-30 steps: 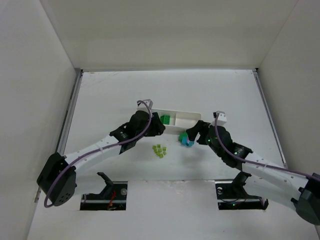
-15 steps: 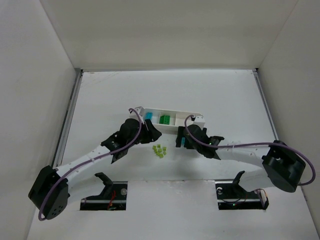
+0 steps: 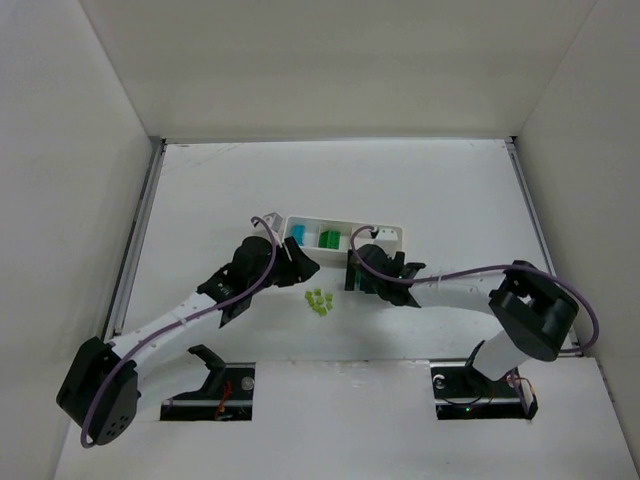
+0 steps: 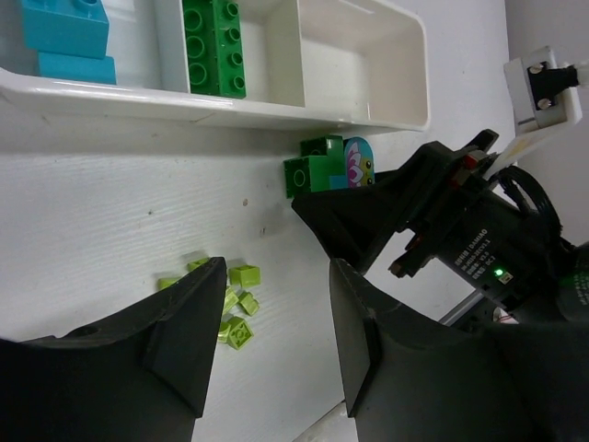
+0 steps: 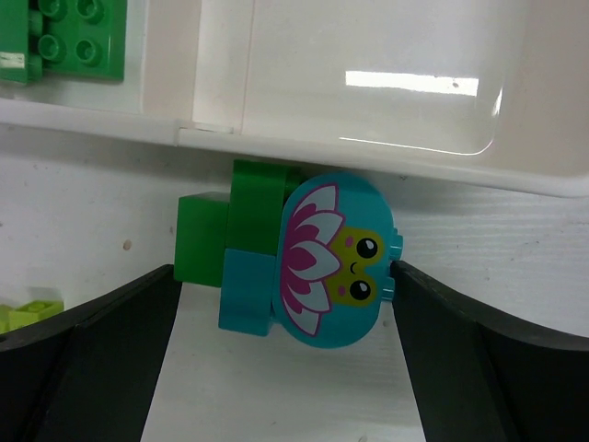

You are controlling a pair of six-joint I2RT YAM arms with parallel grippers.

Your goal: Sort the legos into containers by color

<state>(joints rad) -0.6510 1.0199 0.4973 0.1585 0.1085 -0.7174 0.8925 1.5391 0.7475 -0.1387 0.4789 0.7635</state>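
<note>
Right gripper (image 5: 283, 272): fingers spread wide, straddling a cluster of joined bricks (image 5: 313, 249), one fingertip close at each side; whether touching it, not clear. Cluster made of dark green blocks plus a cyan piece printed with a pink flower and a frog face, lying on the table (image 3: 250, 180) against the near outer wall of the tray (image 4: 230, 109), in front of its right compartment.

Left gripper (image 4: 276, 276): fingers parted, empty, poised just off the tray's near-left corner.

Pale yellow-green bricks (image 3: 318, 300): loose heap on the table, on the near side of the tray, apart from it, in front of the middle compartment.

Inside the tray: cyan bricks (image 4: 64, 32) in the left compartment; dark green bricks (image 4: 213, 46) in the middle one.
</note>
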